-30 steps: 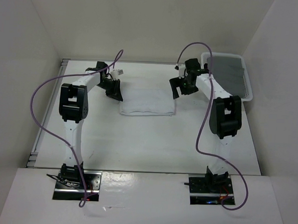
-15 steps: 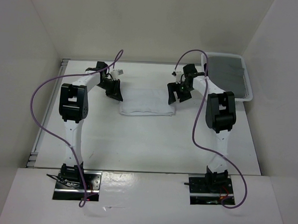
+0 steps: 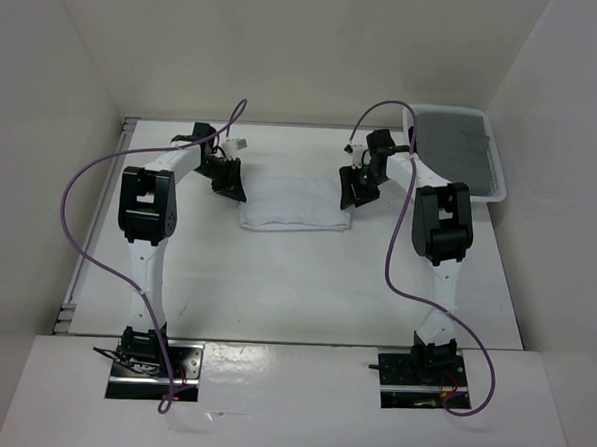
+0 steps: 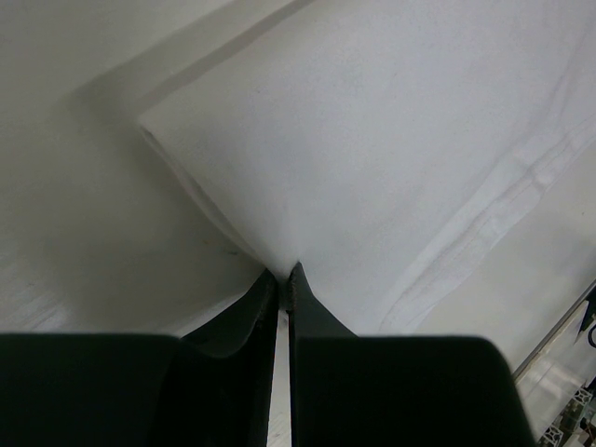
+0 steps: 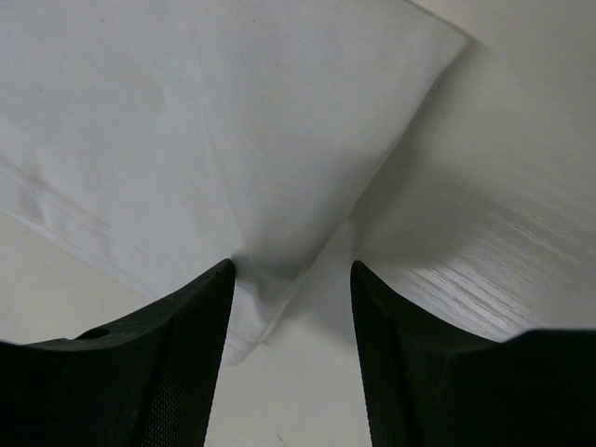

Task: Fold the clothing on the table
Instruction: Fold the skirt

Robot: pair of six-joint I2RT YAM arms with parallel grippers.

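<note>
Two grippers are now at the white cloth, one on each side.

Change over the last second: the right gripper has lowered at the cloth's right edge. Its jaws have narrowed from wide. In the wrist view they stand apart astride a raised bit of that edge, not yet clamped.

The left gripper has not moved. It is clenched on the cloth's left edge, and the fabric runs right into its tips.

The cloth lies as a compact rectangle on the far half of the table, between the two arms.

Reading: the second grip is nearly made. Once it bites, both edges could be lifted together for the next fold.

Hard to make out:
- How many layers either gripper takes.
- Both sets of tips from above, which are hidden under the gripper bodies.
- The basket's contents, which read only as a dark grey cloth.
</note>
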